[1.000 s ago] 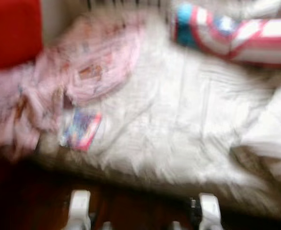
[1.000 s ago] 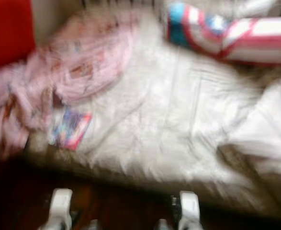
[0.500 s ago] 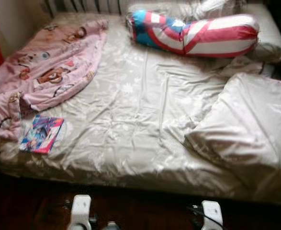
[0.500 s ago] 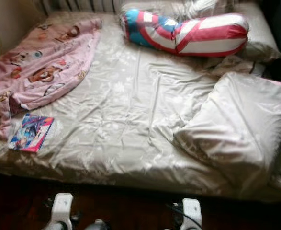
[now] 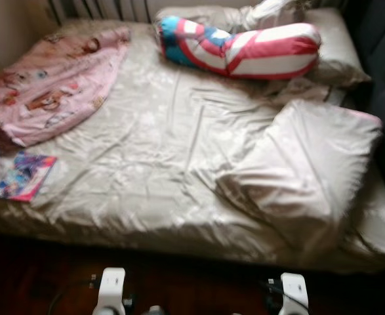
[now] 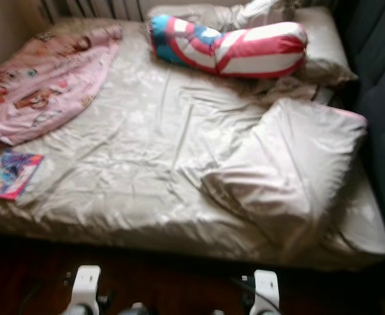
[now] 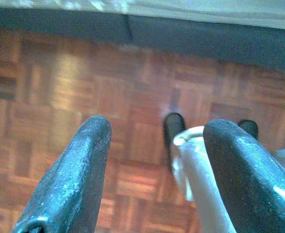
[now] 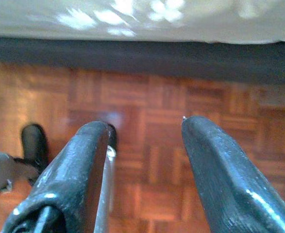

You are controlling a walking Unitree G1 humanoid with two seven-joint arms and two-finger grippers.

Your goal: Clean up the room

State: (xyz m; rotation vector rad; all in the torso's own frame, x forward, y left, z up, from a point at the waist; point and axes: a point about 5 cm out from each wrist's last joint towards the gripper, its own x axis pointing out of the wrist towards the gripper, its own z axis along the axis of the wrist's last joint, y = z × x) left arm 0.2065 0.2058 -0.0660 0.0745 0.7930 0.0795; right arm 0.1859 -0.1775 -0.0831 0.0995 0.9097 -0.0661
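While I survey the bed (image 5: 179,170) | both grippers, left (image 7: 154,170) and right (image 8: 142,170), gape empty over parquet | book (image 5: 23,176) lies lower left, pink blanket (image 5: 48,85) upper left | next: move right, toward pillow

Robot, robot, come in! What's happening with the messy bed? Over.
Left pincer and right pincer open, hanging over the wood floor. Pink blanket crumpled, book lying at the bed's edge. Nothing held.
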